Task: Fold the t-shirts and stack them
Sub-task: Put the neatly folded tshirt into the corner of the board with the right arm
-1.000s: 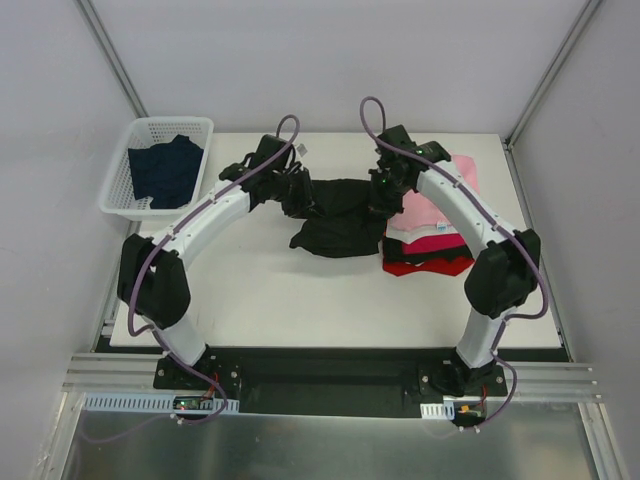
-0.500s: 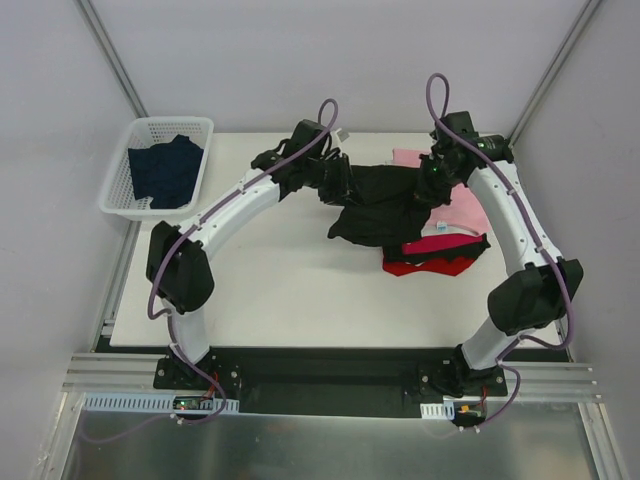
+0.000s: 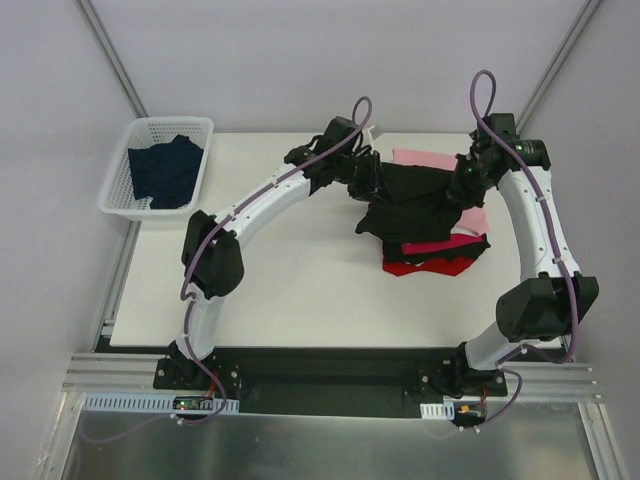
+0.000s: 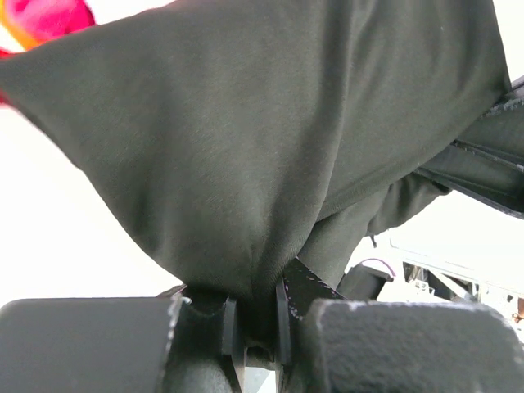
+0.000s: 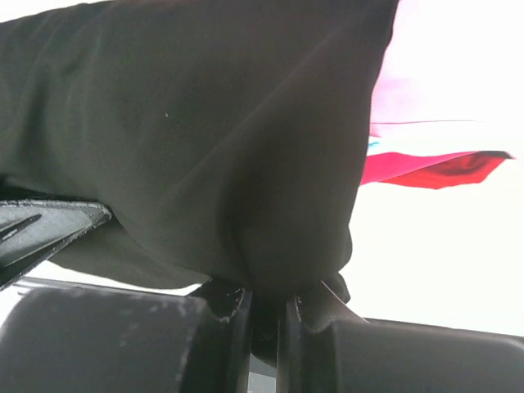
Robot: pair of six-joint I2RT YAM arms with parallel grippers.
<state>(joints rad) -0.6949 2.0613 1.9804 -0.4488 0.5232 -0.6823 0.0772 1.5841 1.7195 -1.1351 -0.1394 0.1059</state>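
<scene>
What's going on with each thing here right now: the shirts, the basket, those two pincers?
black t-shirt, bunched, gripped at two ends, hanging over the stack.
stack of folded shirts, lying on the table.
navy shirt, crumpled in the basket.
basket, upright at the table's far left corner.
left pincer, shut on the black t-shirt.
right pincer, shut on the black t-shirt.

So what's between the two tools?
The black t-shirt, pinched by the left tool and the right tool, spans them above the folded stack, per the top view.
</scene>
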